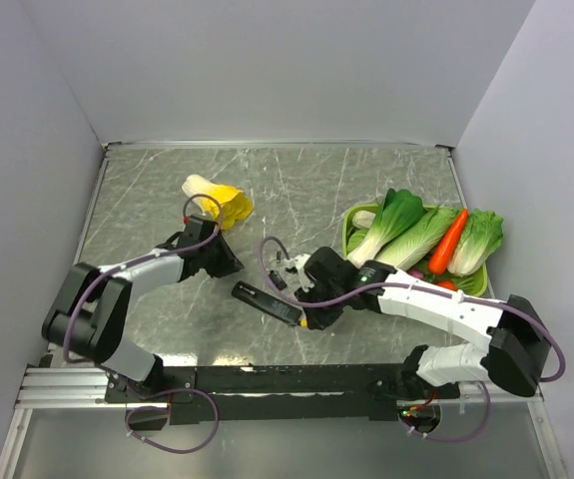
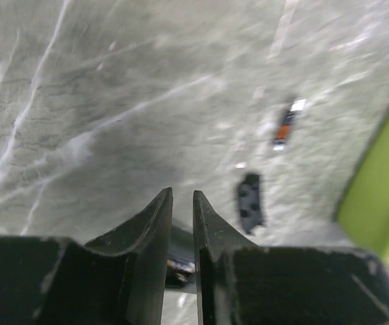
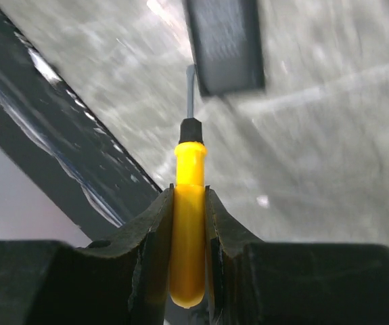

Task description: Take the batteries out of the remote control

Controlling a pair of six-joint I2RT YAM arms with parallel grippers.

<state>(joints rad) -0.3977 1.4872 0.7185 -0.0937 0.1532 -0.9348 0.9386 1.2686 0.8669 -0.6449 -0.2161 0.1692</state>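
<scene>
- Gripping the screwdriver (image 3: 189, 162) by its yellow handle, the right pincer (image 3: 189, 193) is closed. The handle lies lengthwise between the fingers and the thin shaft points straight ahead.
- Just ahead of the right pincer: the remote control (image 1: 267, 302), a slim black bar lying flat on the table (image 1: 366, 180). The shaft tip sits beside a corner of its near end; whether they touch cannot be told.
- Across the remote control from the right pincer: the left pincer (image 2: 181, 195), low over the table. Its jaws stand a narrow slit apart, with nothing between them.
- Below that slit: a small dark thing with an orange fleck, mostly hidden by the fingers and not identifiable.
- Ahead and to the right of the left pincer: a short black flat piece (image 2: 249, 202), lying on the table.
- Farther ahead of the left pincer: one battery (image 2: 285, 125), a small blurred cylinder lying outside the remote control and apart from the flat piece.
- Beyond the right pincer: a green tray (image 1: 349, 225) holding leafy greens (image 1: 396, 215) and a carrot (image 1: 448, 239).
- Beyond the left pincer, in the top view: a yellow leafy item (image 1: 217, 200).
</scene>
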